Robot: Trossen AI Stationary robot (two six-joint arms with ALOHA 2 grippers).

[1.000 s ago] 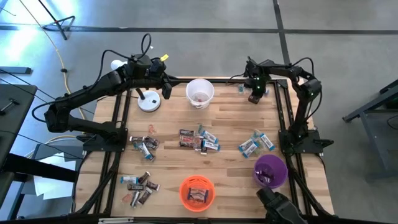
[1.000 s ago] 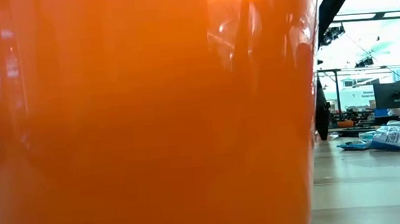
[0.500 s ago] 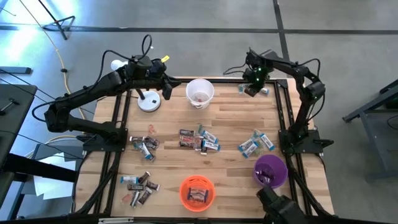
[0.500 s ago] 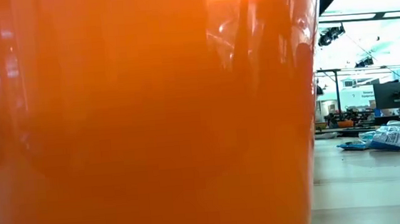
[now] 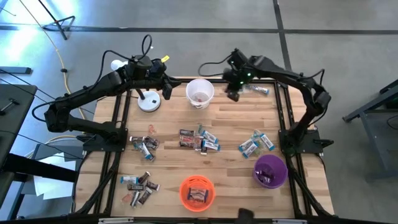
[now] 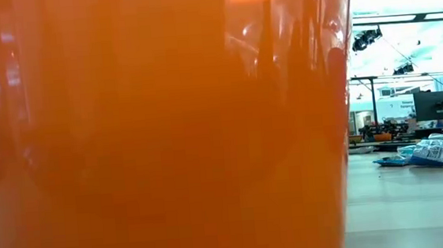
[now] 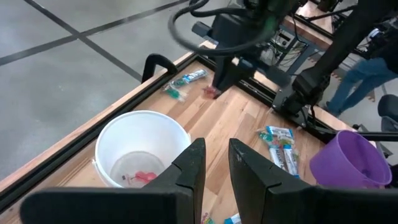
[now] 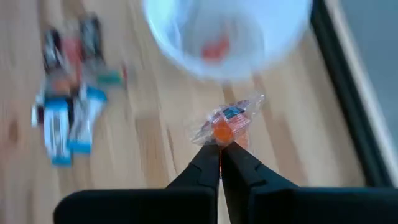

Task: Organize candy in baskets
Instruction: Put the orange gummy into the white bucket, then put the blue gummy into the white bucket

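At the far edge of the table, we are seeing the right gripper (image 5: 233, 93) hanging just right of the white basket (image 5: 199, 93), its fingers pinched tight on a clear-wrapped orange-red candy (image 8: 225, 123); no writing on the wrapper is legible. The white basket is holding a few red pieces. The left gripper (image 7: 213, 163) is waiting left of that basket, by the lamp base (image 5: 148, 102), fingers slightly parted and holding nothing. Candy is lying in loose piles across the middle and near left. The orange basket (image 5: 197, 192) is sitting at the near edge, the purple basket (image 5: 270, 171) near right.
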